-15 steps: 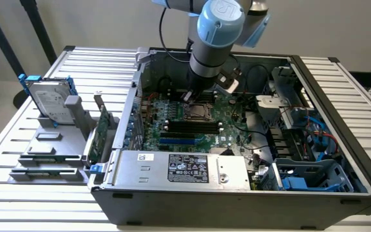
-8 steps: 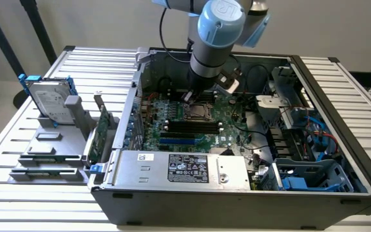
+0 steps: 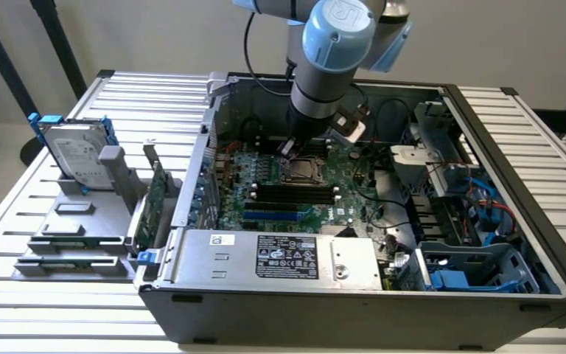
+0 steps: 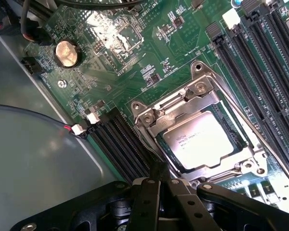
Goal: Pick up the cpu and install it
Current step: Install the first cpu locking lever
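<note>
The cpu (image 4: 202, 139), a flat square chip with a shiny grey top, lies flat inside the metal-framed socket (image 4: 149, 115) on the green motherboard. My gripper (image 4: 158, 169) hovers right at the socket's edge, its black fingers pressed together and shut with nothing between them. In the exterior view the arm reaches down into the open computer case, with the gripper (image 3: 291, 147) just above the socket (image 3: 303, 169) in the middle of the board.
Black memory slots (image 4: 260, 62) flank the socket on both sides. A coin battery (image 4: 67, 53) sits on the board. A power supply (image 3: 283, 258) fills the case front. A silver hard drive (image 3: 77, 151) with blue brackets stands at the exterior view's left, and cables run along the case's right.
</note>
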Tool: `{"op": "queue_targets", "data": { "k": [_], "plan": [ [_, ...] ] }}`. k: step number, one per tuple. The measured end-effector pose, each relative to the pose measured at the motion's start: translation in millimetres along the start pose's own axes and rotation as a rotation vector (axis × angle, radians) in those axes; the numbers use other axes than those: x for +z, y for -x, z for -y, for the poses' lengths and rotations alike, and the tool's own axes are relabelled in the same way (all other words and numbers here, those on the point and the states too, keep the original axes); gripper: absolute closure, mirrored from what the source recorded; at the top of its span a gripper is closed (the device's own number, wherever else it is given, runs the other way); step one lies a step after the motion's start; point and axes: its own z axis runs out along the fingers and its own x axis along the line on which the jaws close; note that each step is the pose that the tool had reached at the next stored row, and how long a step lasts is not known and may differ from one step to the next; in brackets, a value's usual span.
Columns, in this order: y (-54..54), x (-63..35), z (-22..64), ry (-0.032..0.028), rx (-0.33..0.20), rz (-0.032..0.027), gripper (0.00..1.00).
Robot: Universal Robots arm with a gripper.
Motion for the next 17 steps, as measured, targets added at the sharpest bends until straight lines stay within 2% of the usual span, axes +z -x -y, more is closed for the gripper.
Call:
{"op": "queue_targets", "data": {
  "k": [17],
  "plan": [
    [1.1,0.1,1.5,-0.0007,0.003,-0.001,0.89]
  ]
}}
